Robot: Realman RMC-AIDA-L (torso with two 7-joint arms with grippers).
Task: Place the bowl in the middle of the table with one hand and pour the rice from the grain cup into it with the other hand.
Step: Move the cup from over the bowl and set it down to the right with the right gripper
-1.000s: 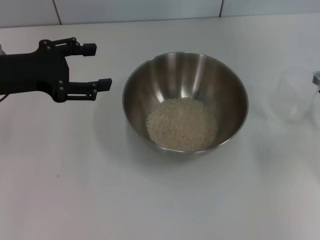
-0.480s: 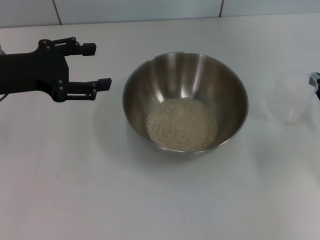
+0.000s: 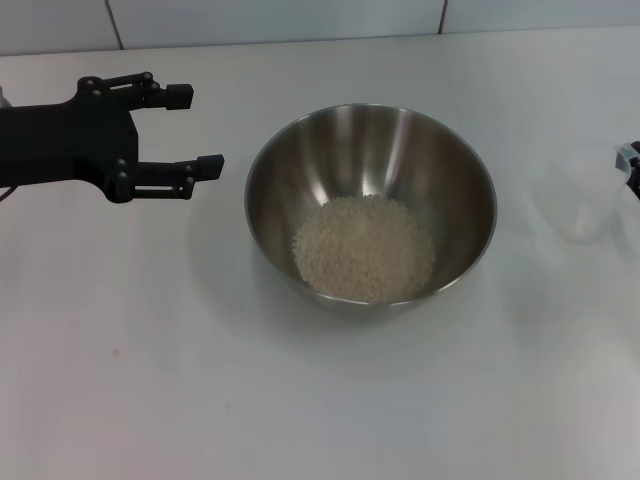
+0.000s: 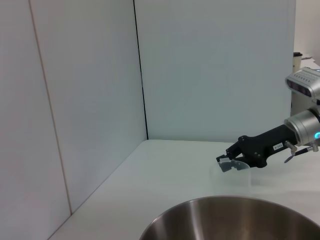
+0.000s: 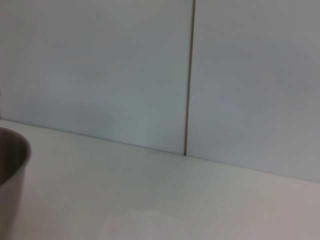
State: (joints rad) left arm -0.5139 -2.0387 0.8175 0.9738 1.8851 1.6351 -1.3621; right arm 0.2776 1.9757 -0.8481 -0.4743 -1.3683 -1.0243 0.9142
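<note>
The steel bowl [image 3: 400, 150] stands in the middle of the white table [image 3: 150, 380] with a heap of rice [image 3: 363, 248] in its bottom. My left gripper [image 3: 195, 130] is open and empty, hovering left of the bowl and apart from it. The clear grain cup [image 3: 583, 200] stands upright and looks empty, right of the bowl near the table's right edge. Only the tip of my right gripper [image 3: 632, 155] shows there, at the cup's rim. In the left wrist view the right gripper [image 4: 224, 161] is closed on the rim of the cup [image 4: 235, 172], beyond the bowl [image 4: 235, 220].
White wall panels stand behind the table [image 4: 200, 75]. The right wrist view shows only the bowl's side [image 5: 12, 165], bare tabletop and wall.
The cup went from tilted and blurred to upright beside the bowl, shifting slightly. The left gripper, bowl and rice have not moved.
</note>
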